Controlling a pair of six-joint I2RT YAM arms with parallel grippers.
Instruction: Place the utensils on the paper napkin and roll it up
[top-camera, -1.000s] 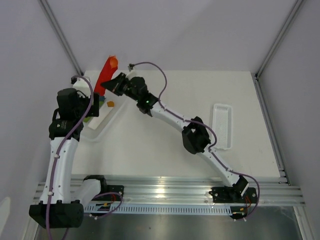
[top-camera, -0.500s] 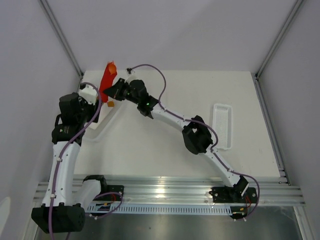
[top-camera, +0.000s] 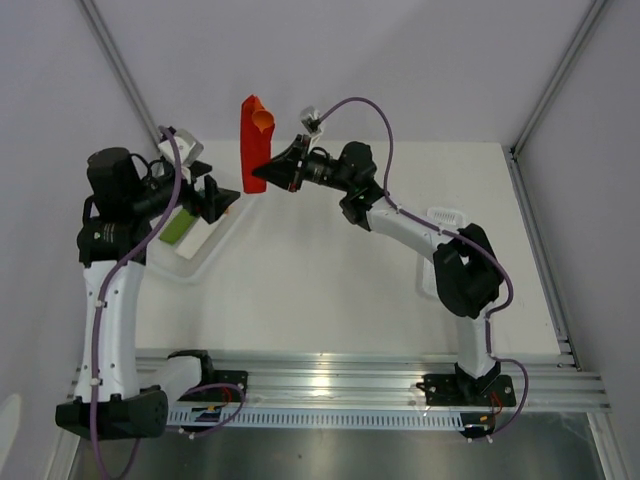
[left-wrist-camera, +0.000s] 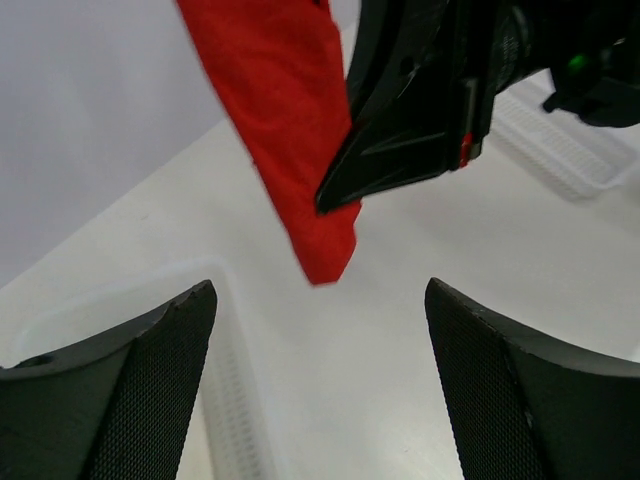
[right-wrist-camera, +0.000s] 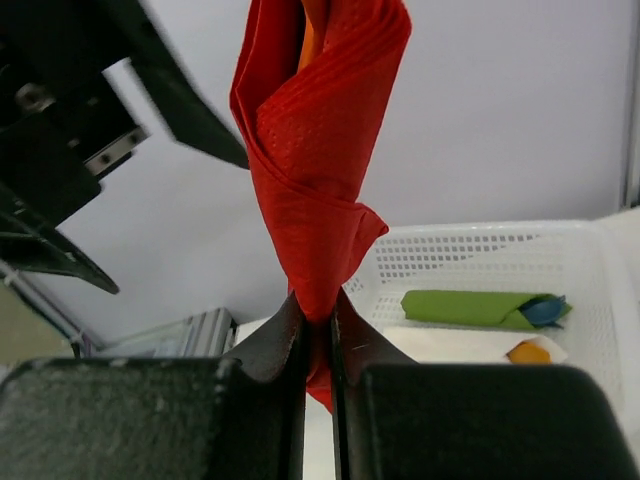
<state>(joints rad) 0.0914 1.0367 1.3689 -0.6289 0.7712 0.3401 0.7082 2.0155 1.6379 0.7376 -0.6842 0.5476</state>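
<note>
Right gripper (top-camera: 273, 170) clamps the rolled paper napkin (top-camera: 254, 146) upright beside the white basket (top-camera: 190, 265); left gripper (top-camera: 217, 198) gapes empty above the basket's edge.

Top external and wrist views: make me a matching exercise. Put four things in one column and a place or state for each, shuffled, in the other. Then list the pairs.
Column one:
1. red napkin roll
2. left gripper
3. right gripper
4. green roll

Column two:
A. lying in the white basket
B. open, holding nothing
C. held up off the table
D. shut on the lower end of the red paper

Pairs: 1-C, 2-B, 3-D, 4-A
</note>
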